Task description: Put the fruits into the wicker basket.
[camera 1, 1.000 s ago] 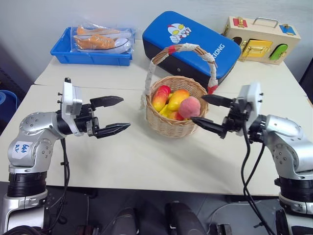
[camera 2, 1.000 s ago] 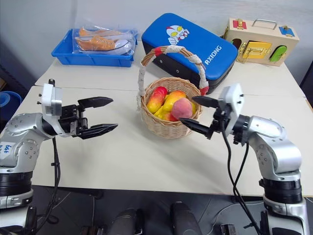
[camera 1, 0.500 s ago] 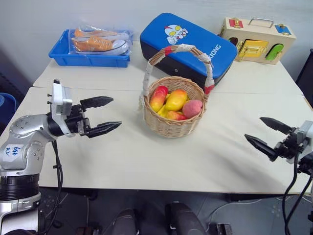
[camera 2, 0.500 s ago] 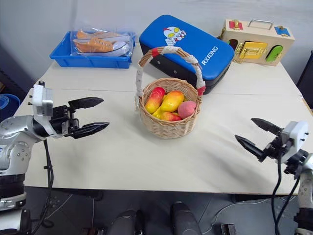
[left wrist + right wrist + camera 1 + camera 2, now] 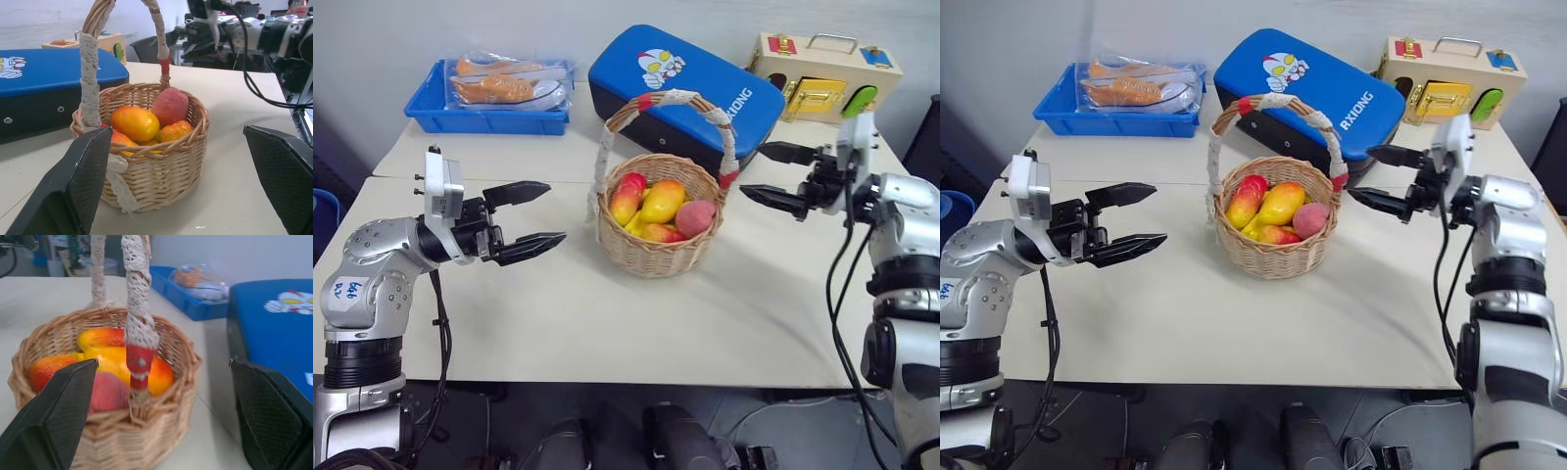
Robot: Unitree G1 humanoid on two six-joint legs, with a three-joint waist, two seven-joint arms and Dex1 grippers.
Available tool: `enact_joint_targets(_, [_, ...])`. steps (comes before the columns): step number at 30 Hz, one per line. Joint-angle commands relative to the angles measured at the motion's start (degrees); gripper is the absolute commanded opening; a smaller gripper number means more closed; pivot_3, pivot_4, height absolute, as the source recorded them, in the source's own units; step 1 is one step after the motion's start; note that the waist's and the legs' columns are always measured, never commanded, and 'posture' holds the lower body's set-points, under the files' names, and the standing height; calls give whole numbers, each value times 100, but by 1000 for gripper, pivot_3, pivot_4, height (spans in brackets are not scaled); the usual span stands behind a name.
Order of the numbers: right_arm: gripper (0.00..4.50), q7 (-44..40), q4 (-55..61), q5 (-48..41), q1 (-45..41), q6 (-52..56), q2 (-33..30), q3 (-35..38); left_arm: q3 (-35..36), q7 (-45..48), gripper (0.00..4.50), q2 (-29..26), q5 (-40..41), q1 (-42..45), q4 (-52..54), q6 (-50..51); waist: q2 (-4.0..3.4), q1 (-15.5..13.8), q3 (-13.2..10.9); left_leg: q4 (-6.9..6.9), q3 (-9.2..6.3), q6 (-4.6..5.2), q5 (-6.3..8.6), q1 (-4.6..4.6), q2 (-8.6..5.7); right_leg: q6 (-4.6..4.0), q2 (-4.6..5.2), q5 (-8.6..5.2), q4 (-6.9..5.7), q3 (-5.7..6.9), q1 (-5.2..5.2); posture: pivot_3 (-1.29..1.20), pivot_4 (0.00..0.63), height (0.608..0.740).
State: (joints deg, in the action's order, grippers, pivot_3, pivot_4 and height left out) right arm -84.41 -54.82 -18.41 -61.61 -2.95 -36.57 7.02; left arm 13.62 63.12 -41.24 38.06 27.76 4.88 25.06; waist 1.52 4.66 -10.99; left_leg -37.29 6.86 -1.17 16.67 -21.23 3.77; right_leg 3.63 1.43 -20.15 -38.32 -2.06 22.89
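Fruits (image 5: 658,207) fill the wicker basket (image 5: 654,251); left end effector (image 5: 544,214) and right end effector (image 5: 770,174) gape wide, empty.

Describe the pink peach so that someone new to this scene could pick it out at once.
Find the wicker basket with the tall arched handle in the middle of the table, in front of the blue case. The peach lies inside on the side nearer the right gripper. It is round and dull pink, unlike the longer, glossy yellow-orange and red fruits beside it.
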Motion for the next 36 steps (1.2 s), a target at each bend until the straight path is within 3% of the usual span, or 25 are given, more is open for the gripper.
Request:
enact_joint_targets(1, [4478, -500, -582, 238, -479, -46, 132, -181, 99, -90, 4500, -64, 218, -28, 460, 136, 0, 6, 0, 0, 1, 2, 1, -3, -1, 0, 2, 0, 3, -1, 1, 0, 150, 740])
enact_joint_targets(3, [4478, -733, -774, 307, -642, 41, 244, -328, 170, -127, 4500, -105, 276, -85, 565, 221, 0, 5, 0, -2, 2, 5, 3, -5, -2, 3, 4, 2, 5, 0, 1, 0, 150, 740])
enact_joint_targets(6, [3900, -809, -981, 344, -809, 2, 414, -307, 239, -188, 4500, -146, 293, -147, 643, 261, 0, 11, 0, -4, 1, 3, 3, -3, 0, 3, 3, 2, 0, 0, 1, 0, 150, 740])
enact_joint_targets(17, [192, -809, -602, -51, -514, 159, 215, -247, 199, -338, 4500, -48, 283, -240, 747, 250, 0, 16, 0, -9, 0, -1, 0, 0, -1, 3, 2, 2, -14, 1, 2, 0, 150, 740])
enact_joint_targets(22, [189, -613, 1093, -665, 579, 858, -209, 134, 40, -323, 4500, 107, 234, -160, 622, 153, 0, -51, 0, -8, -4, -1, 1, -5, -2, 3, 4, 2, -6, 3, 1, 0, 150, 740])
enact_joint_targets(25, [189, 312, 3229, -1348, 2092, 1609, -520, 1027, -90, -257, 4500, 219, 163, -52, 429, 42, 0, -190, 0, -2, -14, -1, 2, -9, -1, 4, 4, 2, 3, 11, 1, 0, 150, 740])
enact_joint_targets(28, [189, 1207, 4608, -1705, 3283, 2042, -648, 1922, -212, -129, 4500, 259, 114, 81, 231, -32, -1, -202, 0, 3, -13, -6, 4, -13, -2, 4, 2, 1, 11, 9, 2, 0, 150, 740])
enact_joint_targets(32, [189, 2351, 5571, -1902, 4452, 2228, -600, 3149, -395, 82, 4500, 313, -9, 381, -129, -177, -1, -195, -1, -1, -2, -3, 1, -10, -4, 4, -1, 1, 21, -1, -4, 0, 150, 740])
enact_joint_targets(36, [189, 3287, 5966, -1390, 5240, 1990, -393, 3516, -598, 259, 4500, 424, -151, 724, -456, -322, -1, -155, 0, 2, 5, -1, -2, 4, -6, 4, -4, 2, 34, -9, -22, 0, 150, 740])
